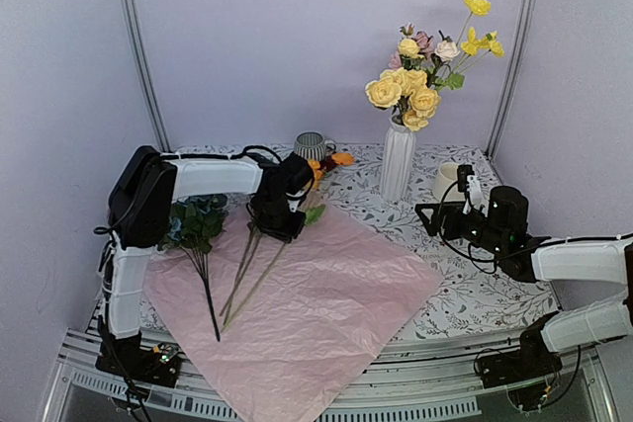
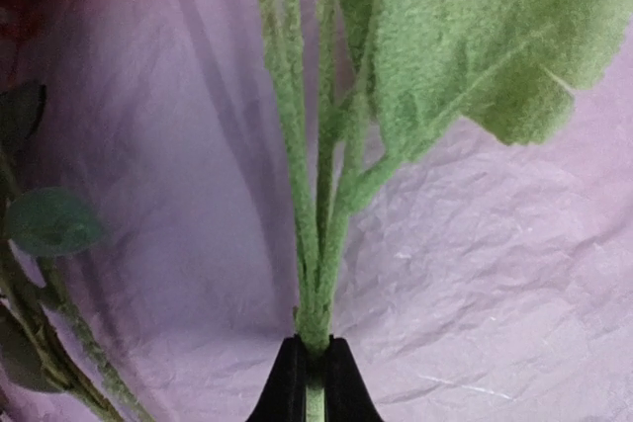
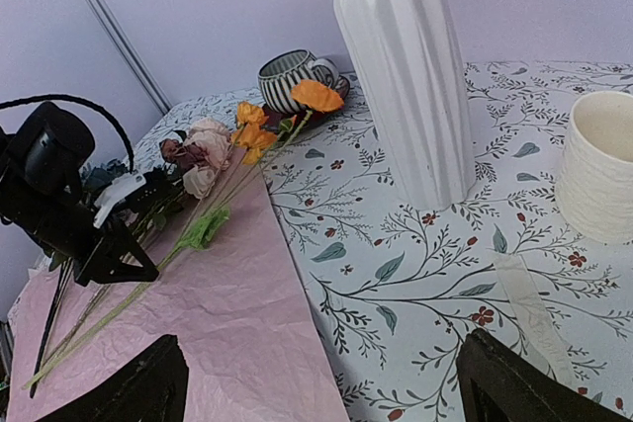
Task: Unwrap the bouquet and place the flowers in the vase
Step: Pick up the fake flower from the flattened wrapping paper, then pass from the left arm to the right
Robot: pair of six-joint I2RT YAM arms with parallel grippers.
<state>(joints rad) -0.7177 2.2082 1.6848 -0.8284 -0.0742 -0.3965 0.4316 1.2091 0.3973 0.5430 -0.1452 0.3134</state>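
Green flower stems lie at 7 o'clock on the pink paper, left gripper pinched tight on them. At 1 o'clock the vase holds yellow roses; right gripper spread wide, empty.

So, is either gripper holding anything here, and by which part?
The left gripper is shut on a few flower stems, just below a leaf. The right gripper is open and empty.
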